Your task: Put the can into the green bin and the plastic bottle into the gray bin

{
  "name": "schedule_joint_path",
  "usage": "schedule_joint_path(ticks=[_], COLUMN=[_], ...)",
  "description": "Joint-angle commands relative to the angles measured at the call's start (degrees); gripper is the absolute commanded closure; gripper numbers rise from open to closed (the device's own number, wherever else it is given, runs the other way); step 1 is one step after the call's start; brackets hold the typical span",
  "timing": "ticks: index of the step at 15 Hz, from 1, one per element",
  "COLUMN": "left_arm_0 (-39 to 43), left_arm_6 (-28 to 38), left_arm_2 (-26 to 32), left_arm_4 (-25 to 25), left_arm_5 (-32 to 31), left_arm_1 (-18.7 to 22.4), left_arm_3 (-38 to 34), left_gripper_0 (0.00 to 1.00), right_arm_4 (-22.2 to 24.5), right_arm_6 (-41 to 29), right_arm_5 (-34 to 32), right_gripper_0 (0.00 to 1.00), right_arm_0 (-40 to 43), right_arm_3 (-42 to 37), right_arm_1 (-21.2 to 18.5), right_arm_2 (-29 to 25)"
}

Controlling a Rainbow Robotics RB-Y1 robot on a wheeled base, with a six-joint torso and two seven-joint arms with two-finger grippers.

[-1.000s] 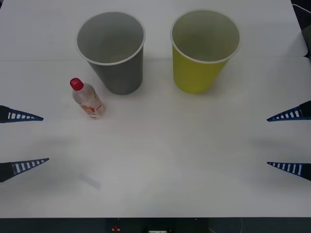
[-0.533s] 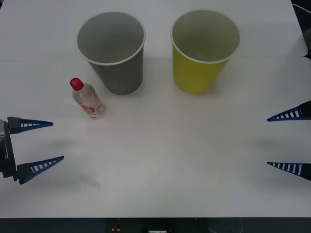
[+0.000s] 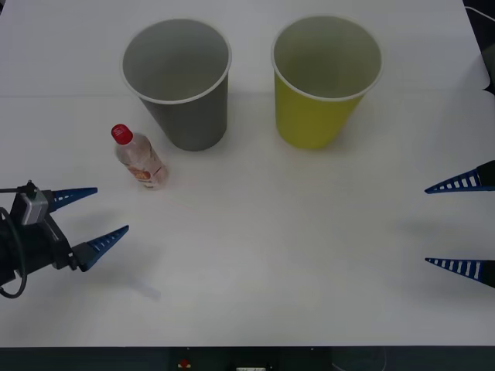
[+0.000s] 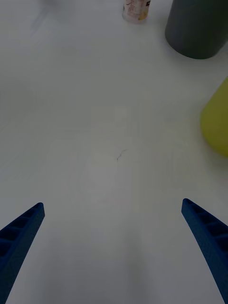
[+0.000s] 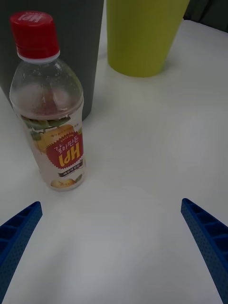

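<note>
The plastic bottle (image 3: 139,158) stands upright on the white table, clear with a red cap and a red-orange label, just left of the gray bin (image 3: 176,81). The green bin (image 3: 325,85) stands to the right of the gray one; both are upright and look empty. My left gripper (image 3: 112,209) is open, low and to the left of the bottle, apart from it. In the left wrist view the bottle (image 5: 50,109) stands ahead of the open left gripper (image 5: 110,205), with the gray bin (image 5: 80,28) and green bin (image 5: 142,33) behind. My right gripper (image 3: 425,226) is open at the right edge. The can is out of view.
The white table (image 3: 271,232) is bare between the two grippers. A faint smudge (image 3: 143,287) lies near the front edge. The right wrist view looks across the table from the right gripper (image 4: 112,204) to the bottle's base (image 4: 135,9), the gray bin (image 4: 197,28) and the green bin (image 4: 216,123).
My left gripper has come in from the left edge toward the bottle and turned, still open. The right gripper, bottle and bins have not moved.
</note>
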Motion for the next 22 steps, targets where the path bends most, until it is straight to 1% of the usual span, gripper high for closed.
schedule_joint_path(ticks=[1, 5, 7, 8, 12, 14, 22], left_arm_0=[-1.27, -3.64, -4.96, -6.63, -10.85, -11.90, -16.56], left_arm_6=[-0.09, 0.00, 0.08, 0.35, 0.44, 0.44, 0.70], left_arm_2=[-3.11, -6.71, -7.59, -8.12, -8.38, -8.38, -8.56], left_arm_4=[0.00, -0.18, -0.62, -0.80, -1.15, -1.32, -1.41], left_arm_5=[7.36, 16.68, 18.88, 20.19, 20.63, 20.63, 20.90], left_arm_1=[-2.67, -6.10, -7.59, -9.26, -12.69, -13.66, -15.15], left_arm_3=[-0.01, 0.34, 0.96, 2.19, 6.50, 7.38, 10.63], left_gripper_0=[0.00, 0.00, 0.00, 0.00, 0.00, 0.00, 0.00], right_arm_4=[0.00, 0.00, 0.00, 0.00, 0.00, 0.00, 0.00], right_arm_6=[0.00, 0.00, 0.00, 0.00, 0.00, 0.00, 0.00], right_arm_5=[0.00, 0.00, 0.00, 0.00, 0.00, 0.00, 0.00], right_gripper_0=[0.00, 0.00, 0.00, 0.00, 0.00, 0.00, 0.00], right_arm_0=[0.00, 0.00, 0.00, 0.00, 0.00, 0.00, 0.00], right_arm_3=[0.00, 0.00, 0.00, 0.00, 0.00, 0.00, 0.00], right_arm_1=[0.00, 0.00, 0.00, 0.00, 0.00, 0.00, 0.00], right_arm_2=[0.00, 0.00, 0.00, 0.00, 0.00, 0.00, 0.00])
